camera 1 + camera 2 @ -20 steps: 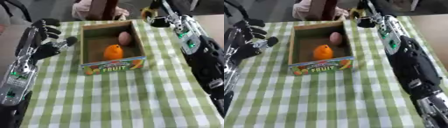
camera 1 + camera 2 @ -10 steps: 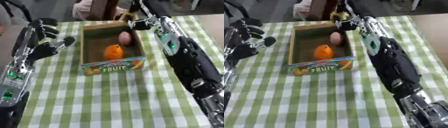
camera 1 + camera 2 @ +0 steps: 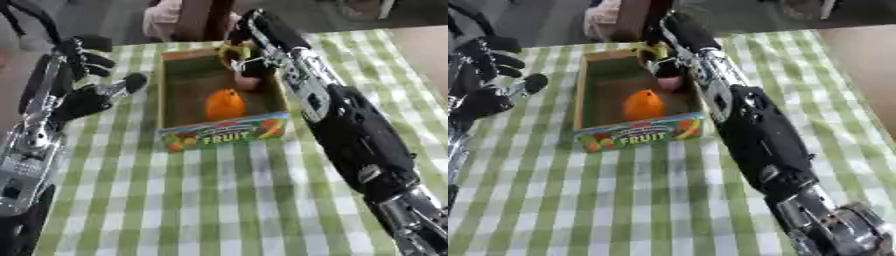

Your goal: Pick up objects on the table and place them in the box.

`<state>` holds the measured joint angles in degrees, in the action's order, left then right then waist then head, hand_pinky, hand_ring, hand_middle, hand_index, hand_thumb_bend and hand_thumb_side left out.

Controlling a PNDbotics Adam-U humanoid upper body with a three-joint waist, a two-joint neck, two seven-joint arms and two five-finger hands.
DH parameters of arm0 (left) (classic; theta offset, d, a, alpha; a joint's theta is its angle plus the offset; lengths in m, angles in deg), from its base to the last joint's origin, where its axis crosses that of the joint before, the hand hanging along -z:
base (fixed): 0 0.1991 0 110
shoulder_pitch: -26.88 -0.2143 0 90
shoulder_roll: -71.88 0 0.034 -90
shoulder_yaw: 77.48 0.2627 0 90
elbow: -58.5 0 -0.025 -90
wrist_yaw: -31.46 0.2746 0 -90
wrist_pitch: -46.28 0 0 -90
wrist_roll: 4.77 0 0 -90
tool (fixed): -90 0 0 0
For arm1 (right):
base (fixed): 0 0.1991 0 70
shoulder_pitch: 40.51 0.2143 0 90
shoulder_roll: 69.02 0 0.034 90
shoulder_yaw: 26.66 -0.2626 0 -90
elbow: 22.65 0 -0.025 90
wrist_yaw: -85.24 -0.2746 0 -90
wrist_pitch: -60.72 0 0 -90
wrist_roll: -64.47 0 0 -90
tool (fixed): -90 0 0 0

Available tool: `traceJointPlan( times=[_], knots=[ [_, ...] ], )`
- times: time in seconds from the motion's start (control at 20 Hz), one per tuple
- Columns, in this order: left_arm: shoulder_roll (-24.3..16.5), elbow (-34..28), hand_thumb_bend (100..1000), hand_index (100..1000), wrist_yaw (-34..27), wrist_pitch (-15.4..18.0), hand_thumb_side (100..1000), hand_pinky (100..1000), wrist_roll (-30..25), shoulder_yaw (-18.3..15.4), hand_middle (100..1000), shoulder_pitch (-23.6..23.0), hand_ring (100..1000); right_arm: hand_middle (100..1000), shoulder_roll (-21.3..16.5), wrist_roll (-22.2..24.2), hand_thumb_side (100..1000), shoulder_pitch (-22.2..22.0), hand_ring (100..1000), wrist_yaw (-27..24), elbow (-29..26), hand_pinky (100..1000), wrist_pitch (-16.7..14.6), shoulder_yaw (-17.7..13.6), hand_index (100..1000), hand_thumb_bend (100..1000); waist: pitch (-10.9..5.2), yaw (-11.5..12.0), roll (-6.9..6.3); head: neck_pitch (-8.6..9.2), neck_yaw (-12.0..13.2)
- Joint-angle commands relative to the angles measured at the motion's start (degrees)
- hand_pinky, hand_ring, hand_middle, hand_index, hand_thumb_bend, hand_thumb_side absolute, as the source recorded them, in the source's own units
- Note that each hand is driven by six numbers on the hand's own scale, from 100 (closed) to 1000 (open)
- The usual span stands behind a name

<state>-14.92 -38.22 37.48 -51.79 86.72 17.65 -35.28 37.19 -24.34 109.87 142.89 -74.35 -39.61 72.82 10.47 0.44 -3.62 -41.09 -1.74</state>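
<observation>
Since the earlier frames our right hand [image 3: 246, 59] has swung from the box's 2 o'clock corner to above its far interior, fingers curled round a small yellow object [image 3: 230, 50]. Our left hand [image 3: 86, 95] stays at 9 o'clock, fingers relaxed, holding nothing. The cardboard box [image 3: 222, 134], front printed "FRUIT", holds a rounded orange fruit [image 3: 224, 104] and a smooth pink item [image 3: 247, 82] on green-checked cloth [image 3: 219, 200].

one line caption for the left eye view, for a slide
Right hand carries a yellow item over the fruit box, which holds an orange; left hand waits beside it.
</observation>
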Motion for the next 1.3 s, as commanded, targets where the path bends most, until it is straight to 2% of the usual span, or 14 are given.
traceJointPlan(
  times=[0.05, 0.25, 0.4, 0.5, 0.65, 1.05, 1.15, 1.2, 1.25, 1.3],
  knots=[
    [-0.4, -0.9, 846, 723, -0.5, 0.2, 338, 633, -0.2, -0.1, 658, 1.1, 631, 511, 1.0, 0.2, 100, 0.8, 611, 0.9, -0.1, 641, -0.7, 0.2, 264, 153, -0.84, 0.2, -0.07, 0.47, -0.3],
    [-0.2, -1.0, 845, 723, -0.5, 0.2, 339, 632, -0.3, 0.0, 658, 1.2, 632, 524, 2.1, 0.3, 100, 0.2, 618, 1.9, 1.1, 644, -0.8, 0.3, 336, 213, -0.75, 0.3, -0.16, 0.48, -0.5],
    [-0.2, -1.0, 845, 723, -0.5, 0.2, 339, 632, -0.3, -0.1, 658, 1.1, 632, 544, 2.4, 0.9, 100, -0.2, 628, 2.7, 2.0, 647, -0.8, 0.2, 495, 306, -0.70, 0.3, -0.15, 0.44, -0.8],
    [-0.2, -1.0, 844, 723, -0.6, 0.2, 340, 632, -0.3, -0.1, 658, 1.1, 632, 552, 2.4, 1.4, 100, -0.4, 632, 3.2, 2.3, 648, -0.7, 0.1, 568, 332, -0.68, 0.3, -0.13, 0.39, -0.8],
    [-0.2, -1.0, 845, 723, -0.6, 0.2, 340, 632, -0.3, -0.1, 658, 1.0, 632, 560, 2.3, 1.7, 100, -0.6, 636, 3.6, 2.7, 649, -0.3, -0.2, 633, 359, -0.70, 0.3, -0.05, 0.34, -0.7],
    [-0.3, -1.0, 844, 723, -0.6, 0.2, 340, 632, -0.2, -0.2, 659, 0.8, 633, 573, 1.4, 0.2, 100, -0.8, 641, 3.0, 2.2, 649, 0.8, -0.9, 736, 428, -0.81, 0.1, 0.13, 0.26, -0.5],
    [-0.3, -1.0, 844, 723, -0.6, 0.2, 339, 632, -0.1, -0.2, 659, 0.7, 633, 579, 1.2, -0.5, 172, -0.8, 642, 2.4, 1.8, 648, 1.1, -1.1, 780, 474, -0.84, 0.0, 0.17, 0.23, -0.5],
    [-0.3, -1.0, 844, 723, -0.6, 0.2, 340, 632, -0.1, -0.2, 659, 0.6, 633, 584, 1.1, -0.9, 249, -0.8, 641, 2.0, 1.4, 645, 1.2, -1.1, 825, 480, -0.86, -0.1, 0.19, 0.21, -0.4],
    [-0.4, -1.0, 843, 723, -0.6, 0.2, 339, 632, -0.1, -0.2, 659, 0.6, 633, 583, 0.9, -1.3, 234, -0.7, 641, 1.5, 0.9, 645, 1.4, -1.2, 829, 520, -0.87, -0.1, 0.21, 0.19, -0.4],
    [-0.4, -1.0, 844, 723, -0.6, 0.2, 339, 632, -0.1, -0.3, 659, 0.6, 633, 584, 0.7, -1.9, 258, -0.6, 638, 1.0, 0.2, 642, 1.8, -1.4, 862, 553, -0.89, -0.1, 0.22, 0.18, -0.4]
  ],
)
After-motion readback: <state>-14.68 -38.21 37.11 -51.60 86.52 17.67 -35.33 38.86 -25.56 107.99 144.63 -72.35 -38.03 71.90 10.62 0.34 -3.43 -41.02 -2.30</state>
